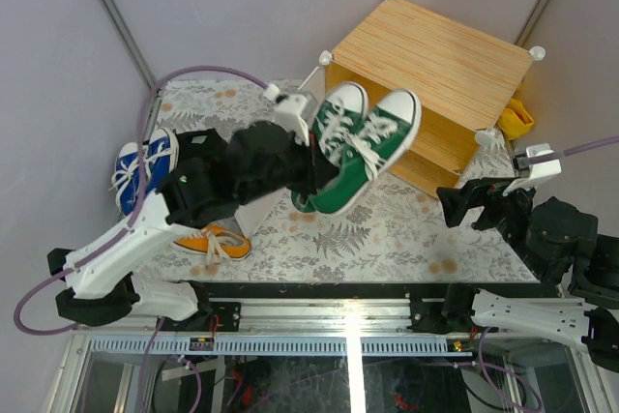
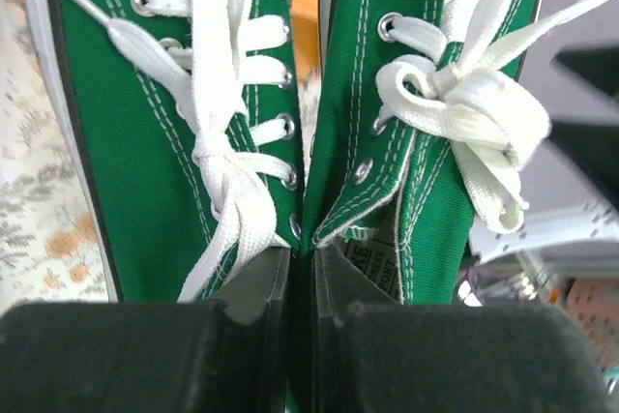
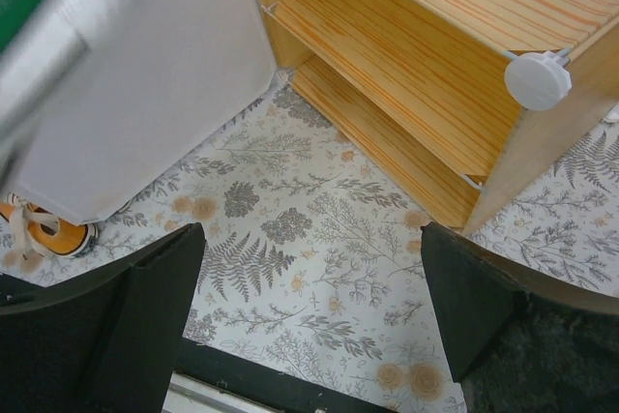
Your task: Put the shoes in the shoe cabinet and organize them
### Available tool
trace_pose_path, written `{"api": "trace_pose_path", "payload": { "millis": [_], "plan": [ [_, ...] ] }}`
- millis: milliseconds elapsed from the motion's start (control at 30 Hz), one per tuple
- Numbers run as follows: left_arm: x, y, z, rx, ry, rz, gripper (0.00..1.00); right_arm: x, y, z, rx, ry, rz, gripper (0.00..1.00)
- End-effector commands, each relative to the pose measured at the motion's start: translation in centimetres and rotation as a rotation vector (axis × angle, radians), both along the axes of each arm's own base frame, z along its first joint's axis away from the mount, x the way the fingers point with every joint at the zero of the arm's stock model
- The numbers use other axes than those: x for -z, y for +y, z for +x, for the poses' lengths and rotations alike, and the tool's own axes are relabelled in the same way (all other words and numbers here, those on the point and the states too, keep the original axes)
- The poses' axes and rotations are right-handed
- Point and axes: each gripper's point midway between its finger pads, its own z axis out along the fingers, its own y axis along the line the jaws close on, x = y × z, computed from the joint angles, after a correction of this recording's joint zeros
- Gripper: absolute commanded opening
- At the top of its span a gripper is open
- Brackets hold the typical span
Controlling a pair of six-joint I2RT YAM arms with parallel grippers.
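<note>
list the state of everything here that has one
green shoes, pinched together as a pair, held up off the table
left gripper, shut on the green shoes' inner collars
right gripper, open, empty
shoe cabinet, door swung open, both shelves bare where visible
blue shoes, side by side on the table, ungripped
orange shoe, on the table, partly hidden by the left arm

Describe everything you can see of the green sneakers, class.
The green sneakers are a canvas pair with white tied laces, metal eyelets, white stitching and white soles and toe caps. They sit side by side, inner sides together, toes toward the shoe cabinet. The left gripper is shut on their inner collars, apparently holding them above the table.
</note>
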Motion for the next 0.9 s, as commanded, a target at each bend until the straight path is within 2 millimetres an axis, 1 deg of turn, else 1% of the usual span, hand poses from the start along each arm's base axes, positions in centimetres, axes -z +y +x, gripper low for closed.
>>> {"api": "trace_pose_path", "payload": {
  "millis": [0,67,133,200,300,467,600,733,767,833,867],
  "plan": [
    [0.5,-3.7,-0.9,-0.005,-0.079,-0.106,0.00,-1.4,-1.4,-0.1,0.039,-0.024,0.051,0.99],
    [3.7,-4.3,-1.3,-0.011,-0.048,-0.066,0.00,-1.4,-1.4,-0.2,0.035,-0.021,0.048,0.99],
    [7.0,-4.4,-1.3,-0.030,-0.014,-0.026,0.00,-1.3,-1.3,-0.2,0.035,-0.014,0.033,1.00],
    [9.6,-4.6,-1.1,-0.043,-0.001,-0.011,0.00,-1.0,-1.1,0.0,0.041,-0.003,0.006,1.00],
    [12.5,-5.3,-0.5,-0.063,-0.005,-0.006,0.00,-0.5,-0.2,0.3,0.036,0.013,-0.030,1.00],
    [15.8,-6.7,0.7,-0.086,-0.041,-0.017,0.00,-0.1,1.2,0.7,0.011,0.019,-0.044,1.00],
    [18.5,-8.4,1.2,-0.071,-0.033,0.012,0.00,0.1,1.3,0.6,0.008,0.016,-0.028,1.00],
    [22.4,-10.3,1.1,-0.027,0.004,0.031,0.00,0.8,1.2,0.5,0.007,0.029,-0.027,0.99],
    [23.4,-10.7,1.0,-0.019,0.013,0.042,0.01,0.8,1.2,0.4,0.004,0.032,-0.027,1.00],
    [25.2,-11.1,1.2,-0.019,0.023,0.070,0.12,1.2,1.2,0.3,-0.001,0.040,-0.031,1.00],
    [26.4,-11.3,1.4,-0.022,0.026,0.096,0.19,1.3,1.3,0.2,-0.005,0.044,-0.030,0.99]
  ]
}}
